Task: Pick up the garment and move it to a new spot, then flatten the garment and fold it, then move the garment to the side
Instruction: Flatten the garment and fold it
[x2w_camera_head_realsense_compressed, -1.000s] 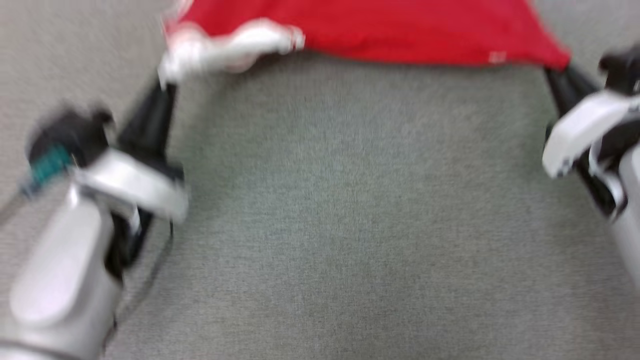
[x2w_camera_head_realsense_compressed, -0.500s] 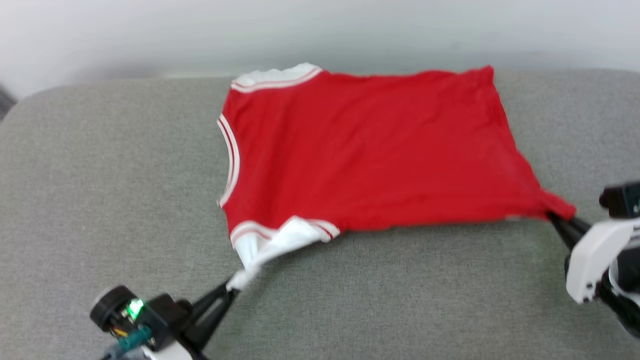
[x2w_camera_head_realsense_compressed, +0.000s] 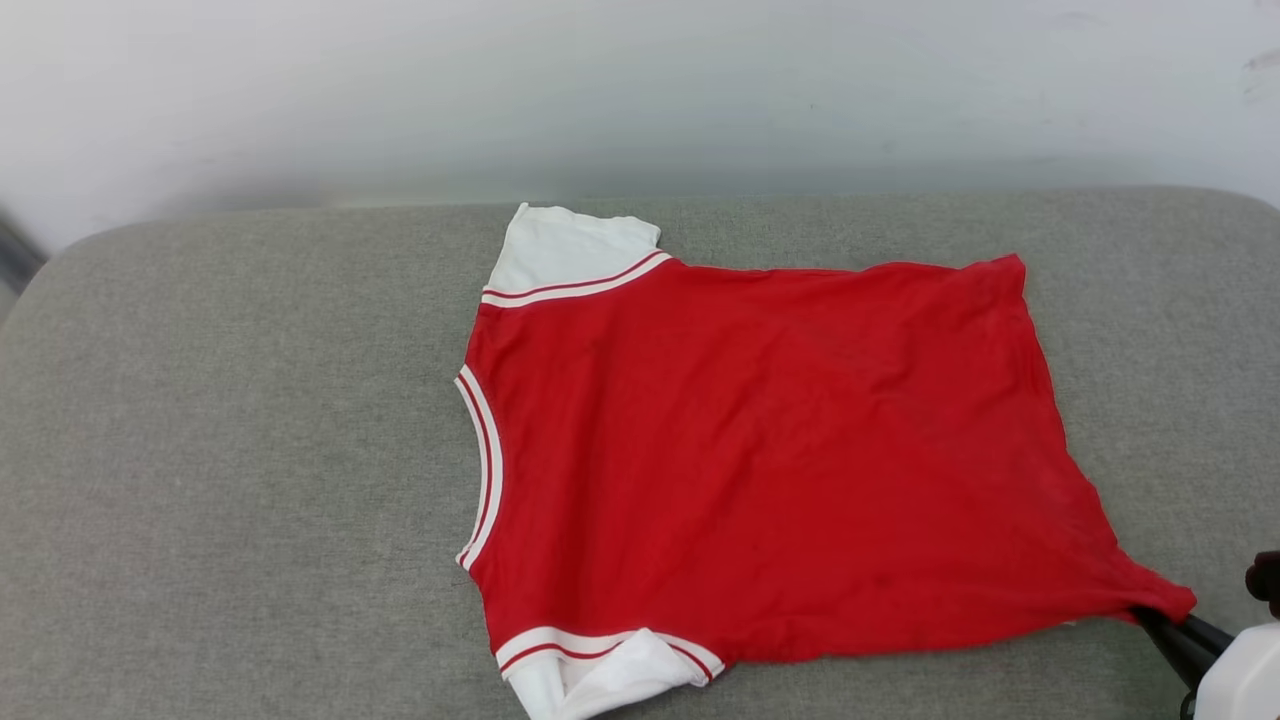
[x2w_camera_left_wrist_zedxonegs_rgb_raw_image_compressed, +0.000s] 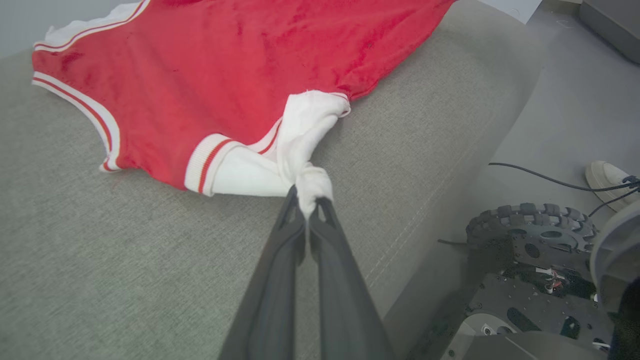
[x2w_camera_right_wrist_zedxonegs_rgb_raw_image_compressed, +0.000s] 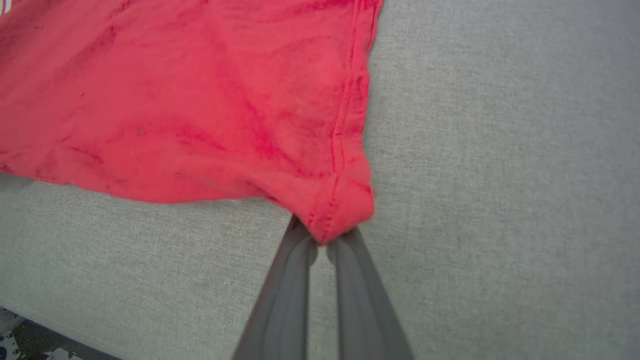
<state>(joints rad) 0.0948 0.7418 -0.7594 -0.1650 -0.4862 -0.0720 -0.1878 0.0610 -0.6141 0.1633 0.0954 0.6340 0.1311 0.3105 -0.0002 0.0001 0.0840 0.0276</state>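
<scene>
The garment (x2w_camera_head_realsense_compressed: 780, 450) is a red jersey with white sleeves and red-and-white striped trim. It lies spread, plain side up, on the grey cushion (x2w_camera_head_realsense_compressed: 250, 450), neck to the left and hem to the right. My left gripper (x2w_camera_left_wrist_zedxonegs_rgb_raw_image_compressed: 310, 202) is shut on the bunched white near sleeve (x2w_camera_left_wrist_zedxonegs_rgb_raw_image_compressed: 300, 130), low over the cushion. My right gripper (x2w_camera_right_wrist_zedxonegs_rgb_raw_image_compressed: 322, 242) is shut on the near hem corner (x2w_camera_right_wrist_zedxonegs_rgb_raw_image_compressed: 340, 210), and its dark fingers show at the lower right of the head view (x2w_camera_head_realsense_compressed: 1165, 625). The far sleeve (x2w_camera_head_realsense_compressed: 570, 245) lies flat.
A pale wall (x2w_camera_head_realsense_compressed: 600, 90) runs behind the cushion. In the left wrist view the cushion's front edge (x2w_camera_left_wrist_zedxonegs_rgb_raw_image_compressed: 450, 175) drops to the floor, where my wheeled base (x2w_camera_left_wrist_zedxonegs_rgb_raw_image_compressed: 530, 230), a black cable (x2w_camera_left_wrist_zedxonegs_rgb_raw_image_compressed: 540, 175) and a person's shoe (x2w_camera_left_wrist_zedxonegs_rgb_raw_image_compressed: 607, 177) sit.
The head camera has swung up, so the whole picture shifted and my arms slid out of the bottom. Both grippers keep their hold on the sleeve and the hem corner.
</scene>
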